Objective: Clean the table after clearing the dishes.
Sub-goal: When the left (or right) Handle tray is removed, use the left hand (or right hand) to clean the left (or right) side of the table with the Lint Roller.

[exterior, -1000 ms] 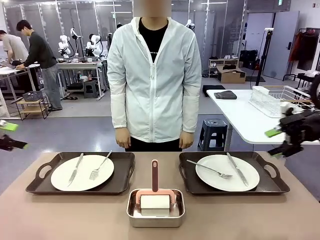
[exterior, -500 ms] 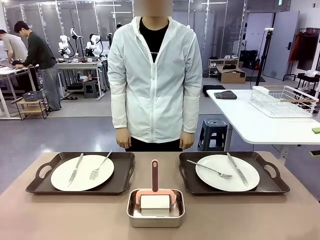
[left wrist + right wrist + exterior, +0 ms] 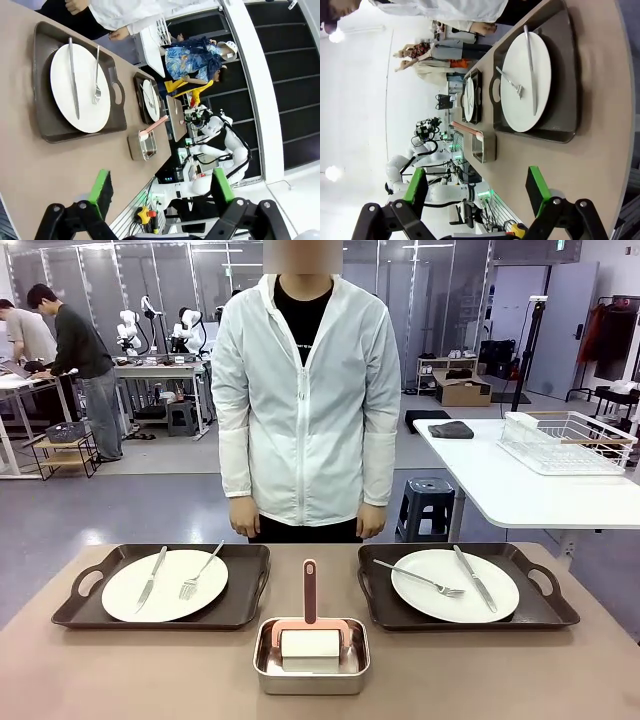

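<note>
Standing at the far side of a matte taupe-brown counter (image 3: 120, 670), a person (image 3: 310, 390) in a white zip jacket faces the robot, arms down at the sides. Two dark brown handled trays sit side by side across the counter's middle, well apart from each other. The left-hand tray (image 3: 245, 585) carries a round white plate (image 3: 170, 602) with a silver knife (image 3: 152, 578) and fork (image 3: 200, 572) lying on it. The right-hand tray (image 3: 545, 612) holds a matching plate (image 3: 430, 605), its fork (image 3: 425, 580) and knife (image 3: 475, 580) angled across the top. Both plates look bare of food. Between the trays and nearer the robot's edge stands a small rectangular steel pan (image 3: 310, 680) holding a white roller (image 3: 310, 642) with its pink handle pointing toward the person. In the wrist views, the left claw (image 3: 161, 186) and the right claw (image 3: 476, 188) are spread wide with nothing between their green pads, each looking across the counter from well off the dishes.
</note>
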